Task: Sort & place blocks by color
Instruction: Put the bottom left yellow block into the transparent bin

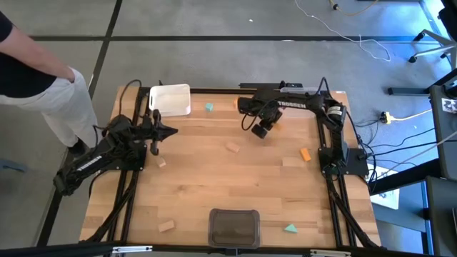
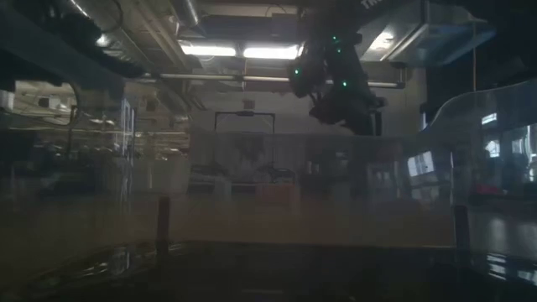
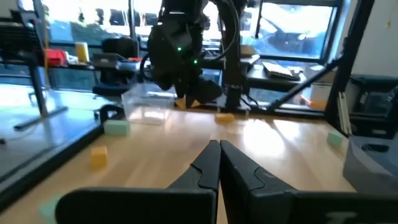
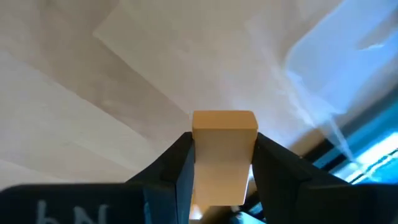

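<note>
Near the far edge of the tabletop, right of centre, the right gripper hangs raised above the boards, closed partway on a small orange-tan wooden block, one finger against each side face; in the high view the gripper sits just off the far-right corner region. The block's long axis appears to run out along the fingers, blunt end face forward and clear of the tips, its flat faces square to the pads. Judged light, rigid, smooth-sided: it should hold under modest squeeze, though a polished face could slip if tilted; opposite flat faces are the place to grip. The left gripper moves over the left part of the table, fingers fully together, empty. A white rectangular tray lies at the far-left corner, a dark grey tray at the near edge; loose blocks lie scattered between, well apart.
</note>
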